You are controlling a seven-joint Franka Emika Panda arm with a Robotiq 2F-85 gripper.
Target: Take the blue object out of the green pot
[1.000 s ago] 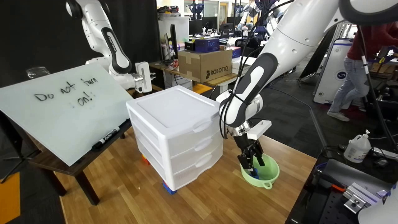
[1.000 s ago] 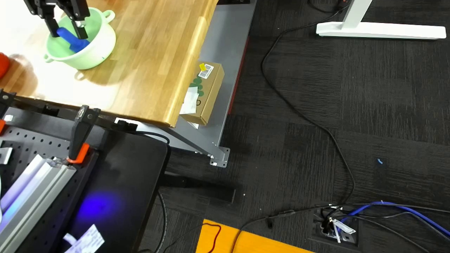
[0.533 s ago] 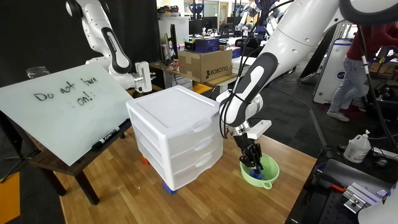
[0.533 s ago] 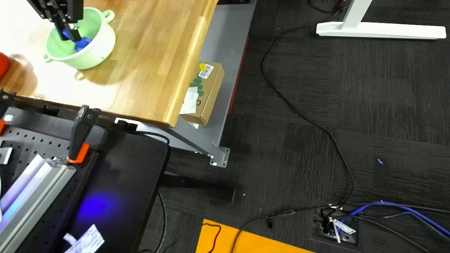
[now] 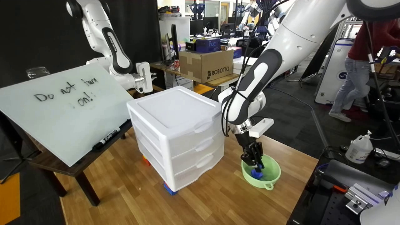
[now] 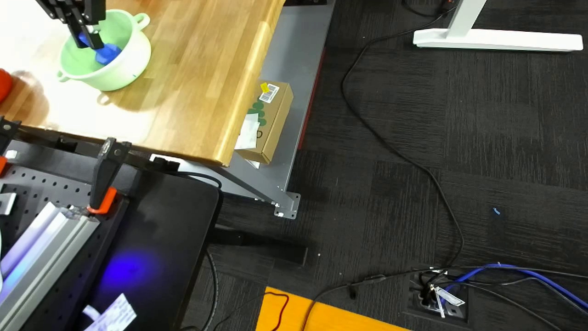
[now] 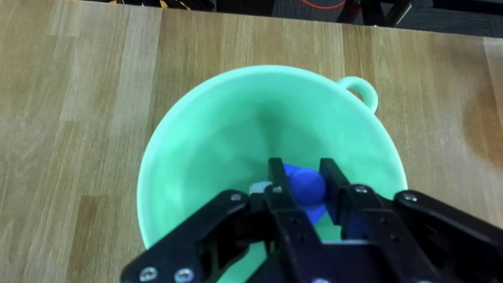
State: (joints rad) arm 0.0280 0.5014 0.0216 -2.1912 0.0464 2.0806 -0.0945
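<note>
The blue object (image 7: pixel 308 190) has a rounded knob on top and a wider, angular lower part, and it is inside the green pot (image 7: pixel 169 118). My gripper (image 7: pixel 301 169) is shut on its knob, one black finger against each side, in the wrist view. In both exterior views the fingers reach below the pot's rim, with the wide part of the blue object (image 6: pixel 108 54) showing beneath the fingertips. Whether it still touches the pot's floor I cannot tell. The pot (image 5: pixel 259 183) stands upright on the wooden table, with small loop handles at its rim.
A white drawer unit (image 5: pixel 176 134) stands beside the pot, with blue bricks (image 5: pixel 170 189) under its corner. Farther off, a tilted whiteboard (image 5: pixel 62 109) rests on a dark stand. A red-orange thing (image 6: pixel 4 85) sits at an exterior view's edge. The table edge (image 7: pixel 251 19) lies close beyond the pot.
One second ago the jaws stood wide around the blue object; they have since closed on its knob. In the last half second the arm and the blue object have shifted slightly.
</note>
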